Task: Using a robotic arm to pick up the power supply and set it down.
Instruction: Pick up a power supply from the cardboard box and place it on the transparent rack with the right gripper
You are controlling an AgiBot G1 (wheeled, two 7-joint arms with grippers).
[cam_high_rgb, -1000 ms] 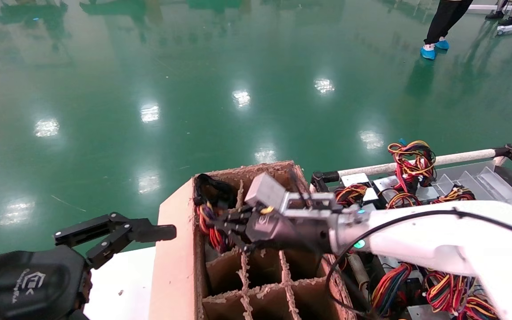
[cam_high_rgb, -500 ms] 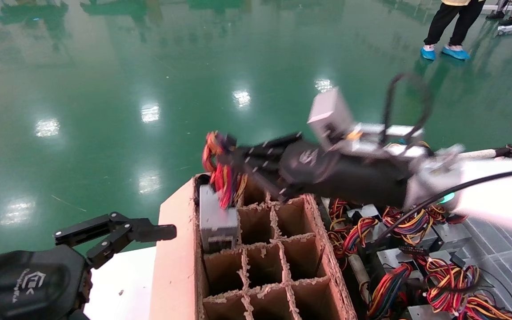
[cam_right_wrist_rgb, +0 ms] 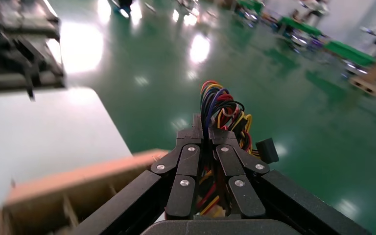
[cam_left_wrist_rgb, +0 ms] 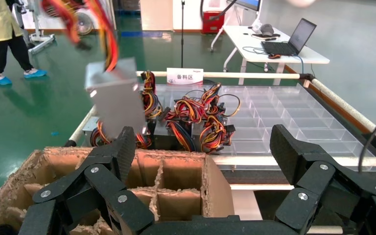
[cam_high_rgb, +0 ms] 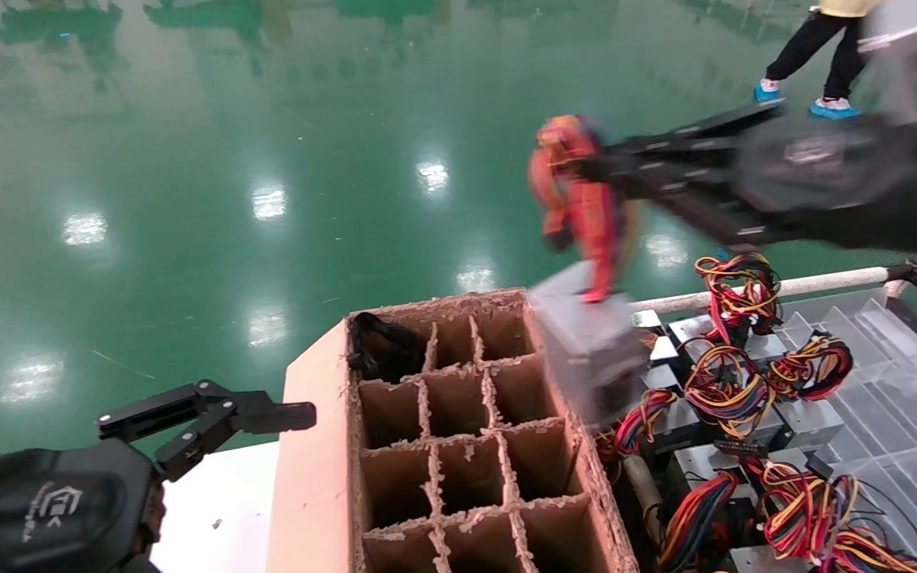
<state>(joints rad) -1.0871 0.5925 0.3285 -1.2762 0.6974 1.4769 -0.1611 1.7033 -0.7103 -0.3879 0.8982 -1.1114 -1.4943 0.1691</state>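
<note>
My right gripper (cam_high_rgb: 586,169) is raised high at the right, shut on the red, orange and yellow wire bundle (cam_high_rgb: 583,199) of the power supply (cam_high_rgb: 590,344). The silver-grey box dangles from those wires, tilted, just past the right wall of the cardboard box (cam_high_rgb: 314,446). The right wrist view shows the right gripper (cam_right_wrist_rgb: 204,128) with the wires (cam_right_wrist_rgb: 223,104) pinched between its fingers. In the left wrist view the power supply (cam_left_wrist_rgb: 117,98) hangs in the air above the box. My left gripper (cam_high_rgb: 267,418) sits parked low on the left, open and empty (cam_left_wrist_rgb: 203,147).
The cardboard box has a grid of cells; a black coiled cable (cam_high_rgb: 379,346) lies in the far left one. A railed cart (cam_high_rgb: 785,283) to the right holds several more power supplies (cam_high_rgb: 745,382) and clear trays (cam_high_rgb: 888,398). A person (cam_high_rgb: 817,48) walks at the far right.
The right gripper rose and swung right, pulling the power supply out of the far left column of the box and carrying it over the box's right wall. The left arm stayed still.
</note>
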